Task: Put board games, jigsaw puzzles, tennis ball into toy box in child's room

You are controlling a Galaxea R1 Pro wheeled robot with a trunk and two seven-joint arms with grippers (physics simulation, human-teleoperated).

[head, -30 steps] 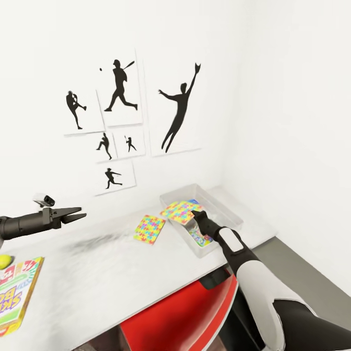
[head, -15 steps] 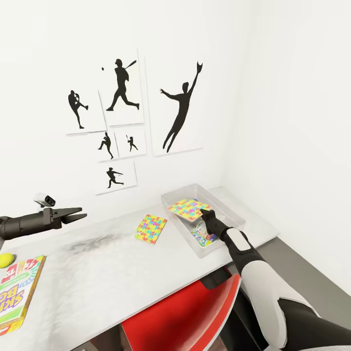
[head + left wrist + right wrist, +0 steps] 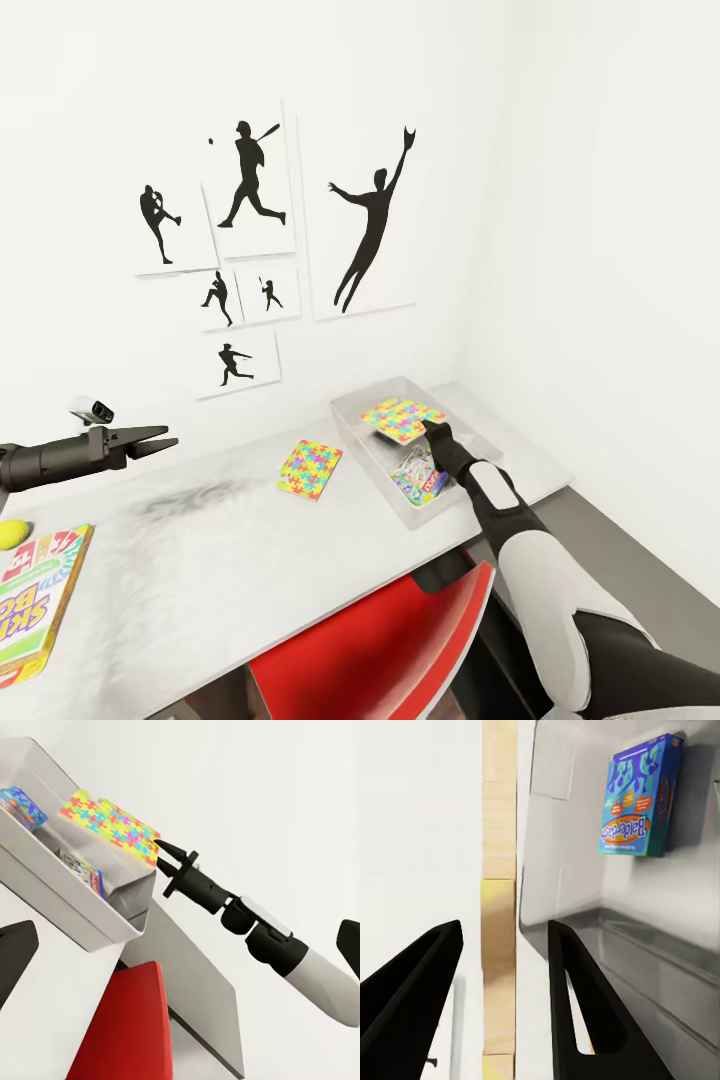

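Note:
My right gripper (image 3: 430, 430) is shut on one edge of a jigsaw puzzle (image 3: 402, 419) and holds it tilted in the air over the toy box (image 3: 347, 412) at the table's far right. The right wrist view shows that tile edge-on (image 3: 499, 907) between the fingers. A blue board game (image 3: 637, 795) and another game box (image 3: 420, 480) lie inside the box. The second jigsaw puzzle (image 3: 310, 470) lies flat on the table (image 3: 220, 560) left of the box. My left gripper (image 3: 152, 440) hovers open above the table's left part. The tennis ball (image 3: 10, 533) and the SKIP BO board game (image 3: 35, 600) rest at the left edge.
A red chair (image 3: 380, 650) is tucked under the table's front edge, close below my right arm. White walls close the corner behind and to the right of the box, with black silhouette sports pictures (image 3: 250, 230) on the back wall.
My right gripper has carried the jigsaw puzzle back and to the right, from the box's left rim to over its middle. The left arm has stayed still.

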